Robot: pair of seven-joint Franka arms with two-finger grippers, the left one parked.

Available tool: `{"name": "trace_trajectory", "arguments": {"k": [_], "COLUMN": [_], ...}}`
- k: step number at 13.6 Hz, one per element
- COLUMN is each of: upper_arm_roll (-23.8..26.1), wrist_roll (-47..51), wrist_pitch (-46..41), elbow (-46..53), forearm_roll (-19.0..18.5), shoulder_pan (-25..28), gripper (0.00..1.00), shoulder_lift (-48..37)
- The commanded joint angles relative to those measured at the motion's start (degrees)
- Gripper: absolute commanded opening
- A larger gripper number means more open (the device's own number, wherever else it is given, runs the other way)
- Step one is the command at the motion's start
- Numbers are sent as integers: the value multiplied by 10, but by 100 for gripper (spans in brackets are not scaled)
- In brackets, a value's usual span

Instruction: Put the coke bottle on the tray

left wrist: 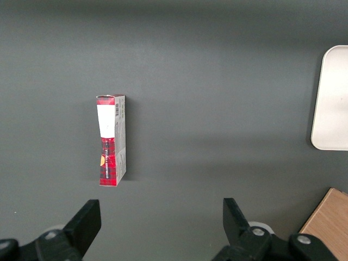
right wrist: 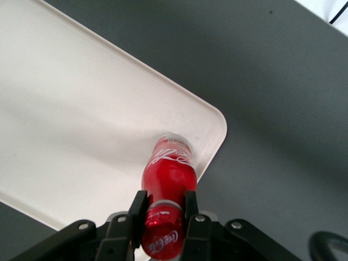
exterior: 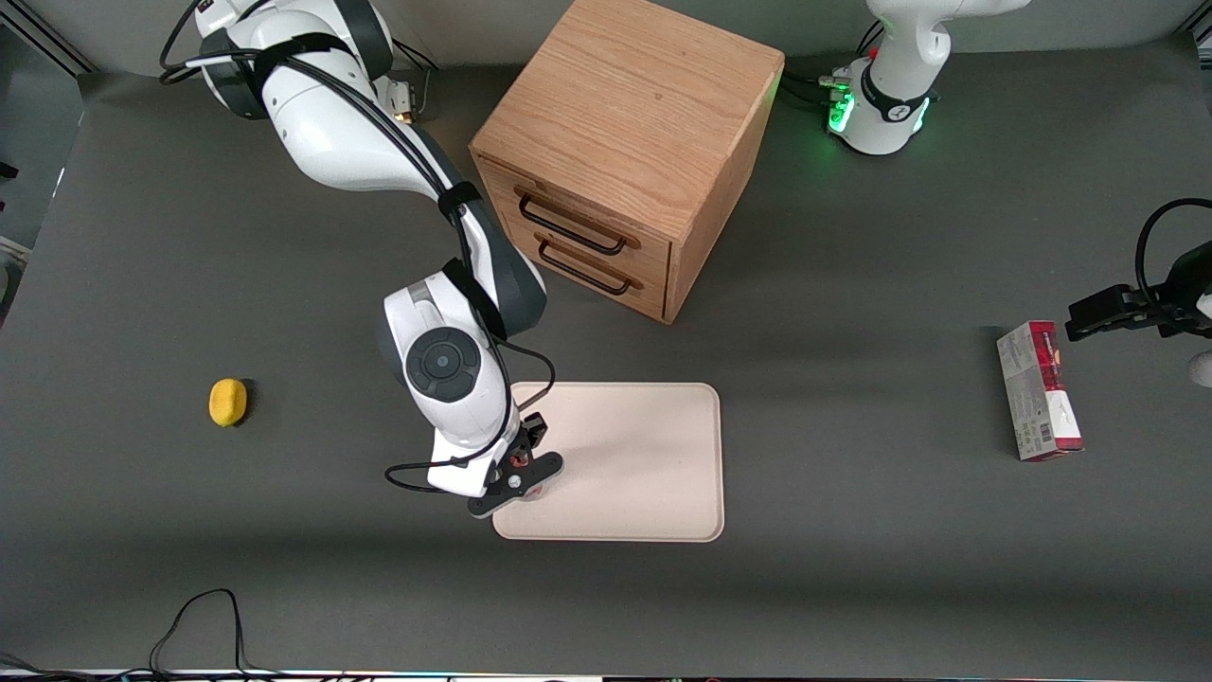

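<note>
The coke bottle (right wrist: 168,168) is small, glossy red, with a red cap and white lettering. It stands upright with its base on the cream-white tray (right wrist: 81,119), close to a rounded corner. My right gripper (right wrist: 163,204) is shut on the bottle's neck just under the cap. In the front view the gripper (exterior: 519,464) is over the tray's (exterior: 634,455) corner nearest the camera at the working arm's end. The wrist hides nearly all of the bottle there. The tray's edge also shows in the left wrist view (left wrist: 331,98).
A wooden two-drawer cabinet (exterior: 615,152) stands farther from the camera than the tray. A yellow lemon (exterior: 227,402) lies toward the working arm's end of the table. A red-and-grey carton (exterior: 1039,390) lies toward the parked arm's end and also shows in the left wrist view (left wrist: 111,140).
</note>
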Motion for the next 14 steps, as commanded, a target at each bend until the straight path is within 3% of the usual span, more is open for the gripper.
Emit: {"name": "trace_trajectory", "arguments": {"k": [1, 2, 3, 7, 14], "upper_arm_roll": [2, 2, 2, 2, -2], "wrist_roll": [-1, 4, 4, 4, 9], "wrist_pitch": [17, 17, 17, 6, -187], "elbow": [-1, -1, -1, -1, -8], "forearm_roll": [0, 0, 0, 1, 0], "shoulder_pan": [0, 0, 0, 0, 1], "gripper": [16, 68, 100, 100, 100], "shoulder_lift": [0, 2, 3, -27, -177]}}
